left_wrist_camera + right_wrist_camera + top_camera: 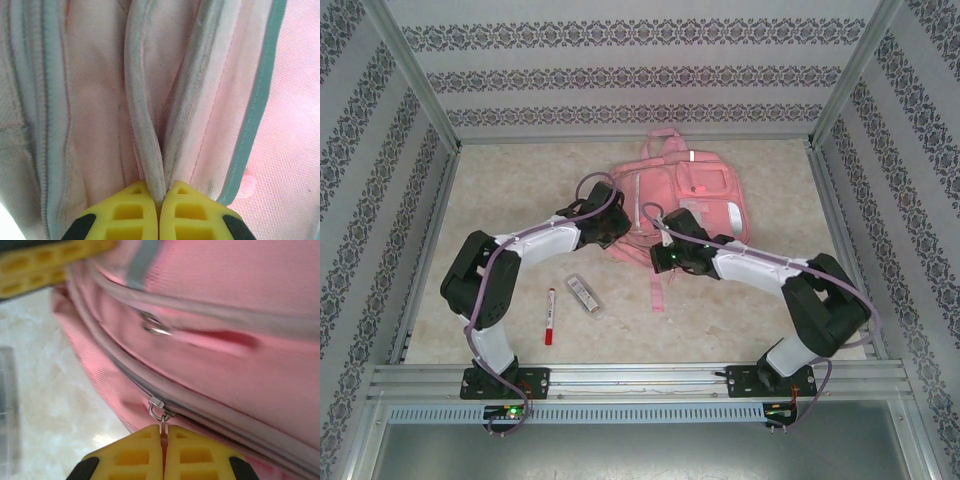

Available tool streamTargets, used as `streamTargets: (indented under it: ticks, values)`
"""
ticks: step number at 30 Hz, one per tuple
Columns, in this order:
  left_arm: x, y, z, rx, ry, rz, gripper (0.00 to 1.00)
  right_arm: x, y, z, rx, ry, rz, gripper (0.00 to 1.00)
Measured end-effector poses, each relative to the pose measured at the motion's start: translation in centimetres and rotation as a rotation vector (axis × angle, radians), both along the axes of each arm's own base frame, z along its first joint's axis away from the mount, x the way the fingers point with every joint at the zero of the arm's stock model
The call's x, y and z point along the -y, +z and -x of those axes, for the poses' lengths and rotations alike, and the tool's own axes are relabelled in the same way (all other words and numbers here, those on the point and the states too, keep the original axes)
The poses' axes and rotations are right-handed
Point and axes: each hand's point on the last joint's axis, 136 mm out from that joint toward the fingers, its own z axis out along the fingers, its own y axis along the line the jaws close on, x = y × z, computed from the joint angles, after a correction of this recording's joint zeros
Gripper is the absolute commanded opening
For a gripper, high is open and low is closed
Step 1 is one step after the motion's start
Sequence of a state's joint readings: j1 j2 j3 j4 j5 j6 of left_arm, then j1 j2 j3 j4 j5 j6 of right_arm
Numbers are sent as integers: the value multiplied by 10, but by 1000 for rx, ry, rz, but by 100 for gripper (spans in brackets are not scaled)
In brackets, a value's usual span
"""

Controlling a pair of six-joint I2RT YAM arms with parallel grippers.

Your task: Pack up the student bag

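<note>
**Two-handed hold at the zip.** The student bag (695,190), a large soft pink fabric backpack with silver reflective strips, lies flat on the beige marbled table (520,200), directly ahead of both sets of jaws.

- **Left gripper (160,192):** your yellow jaws are closed tight on a grey-pink piped fabric ridge (145,145) of the bag, which rises from between them as a pinched fold. This hold probably anchors the cloth so that it does not drag with the zip.
- **Right gripper (163,432):** your jaws are closed on the thin zip pull (162,424). The small silver metal slider (157,405) sits just beyond the tips, and its zip line runs off to the jaws' right.

Packing looks not yet begun. A red marker pen (550,317) and a small clear oblong case (583,293) lie on the table behind the jaws, toward the arm bases and apart from the bag.

The next move, as far as you can judge, is to draw the slider along its track while the anchor holds. A tab this thin may slip from the pads.
</note>
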State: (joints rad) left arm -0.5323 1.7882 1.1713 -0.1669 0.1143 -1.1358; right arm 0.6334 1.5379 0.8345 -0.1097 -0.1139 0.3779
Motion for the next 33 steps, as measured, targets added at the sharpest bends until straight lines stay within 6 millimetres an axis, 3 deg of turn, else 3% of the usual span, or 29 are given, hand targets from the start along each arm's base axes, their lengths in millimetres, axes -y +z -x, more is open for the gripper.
streamTargets:
  ticks: [6,13,15,16,18,22,25,29,33]
  values:
    - [-5,15,-1,26,-22,11,0,65,-5,0,11,-221,46,0]
    - [10,17,7,5,-93,64,1,86,0,-7,0,-310,-3,1]
    - [15,19,9,11,-129,69,17,91,1,-9,-9,-319,-19,5]
    - [19,22,10,24,-160,64,25,95,1,-11,-13,-325,-23,5]
    - [31,29,15,46,-229,53,29,109,0,-16,-18,-355,-12,7]
    - [66,52,26,131,-375,43,34,160,4,-36,-31,-500,34,33]
    - [101,59,48,198,-496,41,41,193,12,-48,-28,-600,80,41]
    - [122,69,71,288,-638,-7,46,201,29,-56,-8,-601,70,44]
    - [100,101,58,471,-686,-192,55,189,38,-55,-13,-535,26,48]
